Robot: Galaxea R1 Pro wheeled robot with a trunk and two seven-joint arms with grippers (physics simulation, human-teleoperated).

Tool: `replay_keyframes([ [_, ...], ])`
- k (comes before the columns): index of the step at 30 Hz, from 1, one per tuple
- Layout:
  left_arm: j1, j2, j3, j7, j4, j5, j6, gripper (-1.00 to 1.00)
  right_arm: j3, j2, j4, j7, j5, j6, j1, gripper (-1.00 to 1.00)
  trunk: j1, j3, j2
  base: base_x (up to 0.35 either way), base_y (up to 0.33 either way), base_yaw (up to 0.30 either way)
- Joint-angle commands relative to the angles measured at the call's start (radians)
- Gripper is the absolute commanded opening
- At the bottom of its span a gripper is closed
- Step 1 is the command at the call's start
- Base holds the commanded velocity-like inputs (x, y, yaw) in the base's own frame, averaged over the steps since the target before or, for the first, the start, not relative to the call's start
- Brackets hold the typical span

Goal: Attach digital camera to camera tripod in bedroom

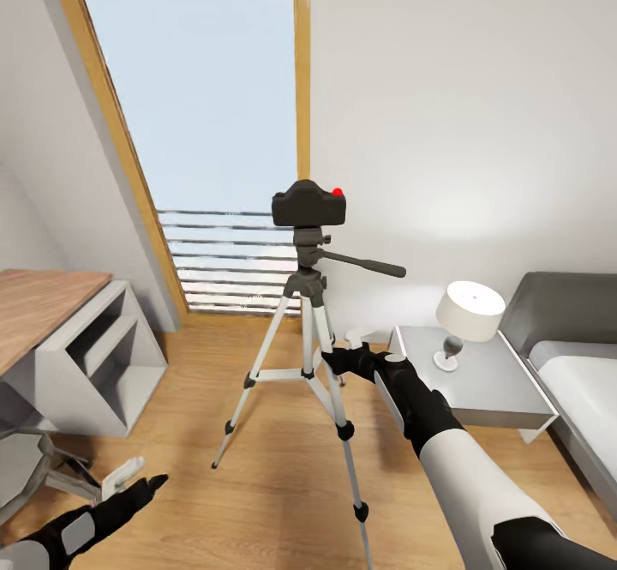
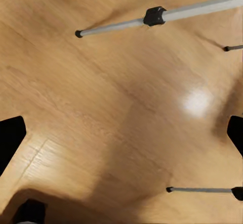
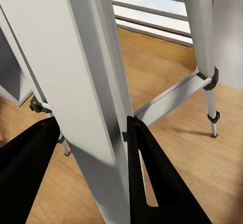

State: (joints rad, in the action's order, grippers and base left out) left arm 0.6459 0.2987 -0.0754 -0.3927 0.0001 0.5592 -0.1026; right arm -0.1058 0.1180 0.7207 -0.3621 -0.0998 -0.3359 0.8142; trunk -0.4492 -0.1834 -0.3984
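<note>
The digital camera (image 1: 309,203) sits atop the camera tripod (image 1: 307,330) head by the window (image 1: 197,124), apparently mounted. The right hand (image 1: 343,357) is closed around the near tripod leg (image 3: 96,107), its fingers (image 3: 152,178) on either side, likely steadying the stand. The left hand (image 1: 128,491) hangs low over the wood floor (image 2: 116,113), fingers spread and holding nothing.

Black digital camera (image 1: 309,204) sits atop the upright silver-legged camera tripod (image 1: 307,330).
</note>
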Motion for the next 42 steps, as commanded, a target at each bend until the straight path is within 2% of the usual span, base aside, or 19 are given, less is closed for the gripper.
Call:
replay_keyframes([
  [1, -0.013, -0.005, -0.010, 0.023, 0.000, 0.025, 0.005, 1.00, 0.001, 0.000, -0.035, 0.005, -0.060, -0.002, 0.000, -1.00, -0.001, -0.002, -0.002, 0.000, 0.000, 0.000],
  [4, -0.044, -0.019, -0.010, 0.104, 0.000, 0.061, 0.032, 1.00, 0.001, 0.000, -0.035, 0.005, -0.060, -0.002, 0.000, -1.00, -0.001, -0.002, -0.002, 0.000, 0.000, 0.000],
  [6, -0.061, -0.030, -0.010, 0.158, 0.000, 0.075, 0.043, 1.00, 0.001, 0.000, -0.035, 0.006, -0.060, -0.002, 0.000, -1.00, -0.001, -0.002, -0.002, 0.000, 0.000, 0.000],
  [7, -0.079, -0.041, -0.010, 0.207, 0.000, 0.084, 0.051, 1.00, 0.001, 0.000, -0.035, 0.006, -0.060, -0.003, 0.000, -1.00, -0.001, -0.002, -0.002, 0.000, 0.000, 0.000],
  [9, -0.100, -0.052, -0.010, 0.247, 0.000, 0.091, 0.056, 1.00, 0.001, 0.000, -0.035, 0.006, -0.060, -0.003, 0.000, -1.00, -0.001, -0.002, -0.002, 0.000, 0.000, 0.000],
  [16, -0.177, -0.082, -0.010, 0.312, 0.000, 0.105, 0.058, 1.00, 0.001, 0.000, -0.035, 0.006, -0.060, -0.006, 0.000, -1.00, -0.001, -0.002, -0.002, 0.000, 0.000, 0.000],
  [19, -0.219, -0.125, -0.006, 0.331, 0.000, 0.099, 0.053, 1.00, 0.001, 0.000, -0.035, 0.006, -0.060, -0.007, 0.000, -1.00, -0.001, -0.002, -0.002, 0.000, 0.000, 0.000],
  [24, -0.272, -0.172, 0.000, 0.394, -0.001, 0.072, 0.049, 1.00, 0.001, 0.000, -0.035, 0.007, -0.059, -0.007, 0.000, -1.00, -0.001, -0.002, -0.002, 0.000, 0.000, 0.000],
  [27, -0.297, -0.194, 0.003, 0.486, 0.000, 0.021, 0.048, 1.00, 0.001, 0.001, -0.035, 0.007, -0.059, -0.008, 0.000, -1.00, -0.001, -0.002, -0.002, 0.000, 0.000, 0.000],
  [32, -0.317, -0.205, 0.004, 0.551, 0.000, -0.034, 0.047, 1.00, 0.001, 0.001, -0.035, 0.006, -0.060, -0.008, 0.000, -1.00, -0.001, -0.002, -0.002, 0.000, 0.000, 0.000],
  [40, -0.330, -0.210, 0.005, 0.580, -0.001, -0.063, 0.057, 1.00, 0.001, 0.002, -0.035, 0.007, -0.059, -0.009, 0.000, -1.00, -0.001, -0.002, -0.002, 0.000, 0.000, 0.000],
  [41, -0.330, -0.210, 0.005, 0.581, -0.001, -0.065, 0.058, 1.00, 0.001, 0.002, -0.035, 0.007, -0.059, -0.009, 0.000, 1.00, -0.001, -0.002, -0.002, 0.000, 0.000, 0.000],
  [42, -0.330, -0.210, 0.005, 0.582, -0.001, -0.067, 0.059, 1.00, 0.001, 0.002, -0.035, 0.007, -0.059, -0.009, 0.000, 1.00, -0.001, -0.002, -0.002, 0.000, 0.000, 0.000],
])
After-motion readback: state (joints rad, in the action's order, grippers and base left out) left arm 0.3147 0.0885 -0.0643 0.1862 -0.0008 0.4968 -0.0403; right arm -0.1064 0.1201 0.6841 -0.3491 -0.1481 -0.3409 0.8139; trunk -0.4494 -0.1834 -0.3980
